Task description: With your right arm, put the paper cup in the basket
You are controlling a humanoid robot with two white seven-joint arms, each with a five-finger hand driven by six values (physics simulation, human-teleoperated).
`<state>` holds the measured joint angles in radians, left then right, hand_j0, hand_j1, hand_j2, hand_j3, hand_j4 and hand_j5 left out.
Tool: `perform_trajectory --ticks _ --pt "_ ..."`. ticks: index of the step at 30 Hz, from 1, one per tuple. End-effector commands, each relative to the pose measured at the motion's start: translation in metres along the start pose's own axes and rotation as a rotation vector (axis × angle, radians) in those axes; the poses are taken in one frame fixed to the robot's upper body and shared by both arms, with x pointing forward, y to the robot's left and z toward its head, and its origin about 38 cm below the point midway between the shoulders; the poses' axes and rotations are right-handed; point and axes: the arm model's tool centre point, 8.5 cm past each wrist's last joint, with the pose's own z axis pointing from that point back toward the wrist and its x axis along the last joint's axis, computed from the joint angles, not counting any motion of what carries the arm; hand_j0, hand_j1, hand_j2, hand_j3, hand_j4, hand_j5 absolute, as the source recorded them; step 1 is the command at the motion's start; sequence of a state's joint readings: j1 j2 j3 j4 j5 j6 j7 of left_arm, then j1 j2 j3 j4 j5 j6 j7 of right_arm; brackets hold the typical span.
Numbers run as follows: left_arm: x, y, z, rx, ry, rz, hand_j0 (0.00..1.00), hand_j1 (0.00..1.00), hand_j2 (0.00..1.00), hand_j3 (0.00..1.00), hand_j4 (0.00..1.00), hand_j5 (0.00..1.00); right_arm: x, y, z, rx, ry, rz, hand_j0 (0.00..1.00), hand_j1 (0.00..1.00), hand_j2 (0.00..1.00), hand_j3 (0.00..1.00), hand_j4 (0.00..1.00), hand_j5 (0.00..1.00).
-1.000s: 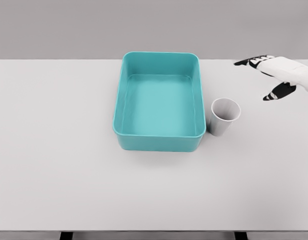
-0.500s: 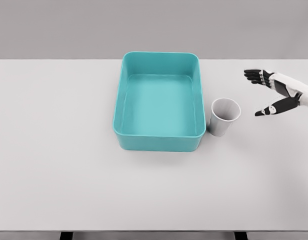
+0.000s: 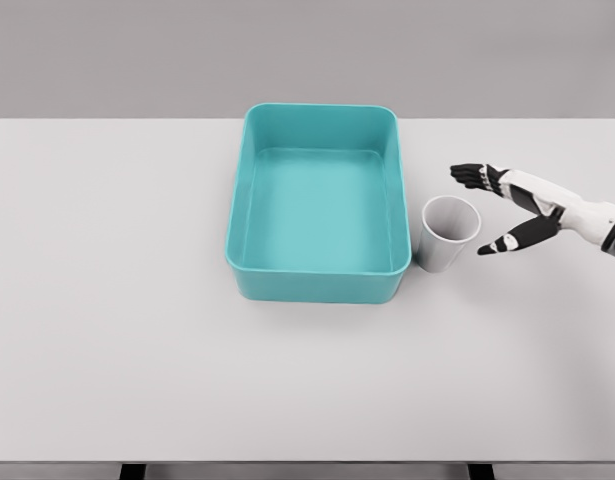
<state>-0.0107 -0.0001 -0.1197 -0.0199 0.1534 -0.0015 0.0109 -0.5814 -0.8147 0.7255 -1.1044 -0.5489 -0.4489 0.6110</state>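
Right hand (image 3: 514, 205) reaches in from three o'clock, fingers spread wide and holding nothing, near the paper cup (image 3: 448, 234) without touching it. That cup stands upright on the white surface (image 3: 117, 330), just beside the teal basket (image 3: 317, 285) at its four o'clock corner.

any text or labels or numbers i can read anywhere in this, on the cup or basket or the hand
None: no readable text, label, brand, number or sign shows in the head view.
The paper cup is plain white.
The basket is plain teal.
The right hand carries only black and white parts, no markings.
The table is bare grey.
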Motion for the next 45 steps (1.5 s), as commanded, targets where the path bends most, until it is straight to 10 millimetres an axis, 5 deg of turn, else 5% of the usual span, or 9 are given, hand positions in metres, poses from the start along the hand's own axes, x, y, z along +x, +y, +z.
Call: perform_trajectory --ticks 1,32,45 --pt "0.000 0.000 0.000 0.000 0.000 -0.001 1.00 1.00 1.00 1.00 1.00 1.00 0.003 0.004 -0.004 0.013 -0.010 -0.004 1.00 1.00 1.00 1.00 1.00 1.00" --pt "0.000 0.000 0.000 0.000 0.000 0.000 1.00 1.00 1.00 1.00 1.00 1.00 0.001 0.022 -0.022 0.053 -0.022 -0.035 0.99 0.99 0.99 0.99 0.99 0.99" --pt "0.000 0.000 0.000 0.000 0.000 0.000 1.00 1.00 1.00 1.00 1.00 1.00 0.002 0.021 -0.022 0.050 -0.020 -0.038 0.86 0.86 0.86 0.86 0.86 0.86"
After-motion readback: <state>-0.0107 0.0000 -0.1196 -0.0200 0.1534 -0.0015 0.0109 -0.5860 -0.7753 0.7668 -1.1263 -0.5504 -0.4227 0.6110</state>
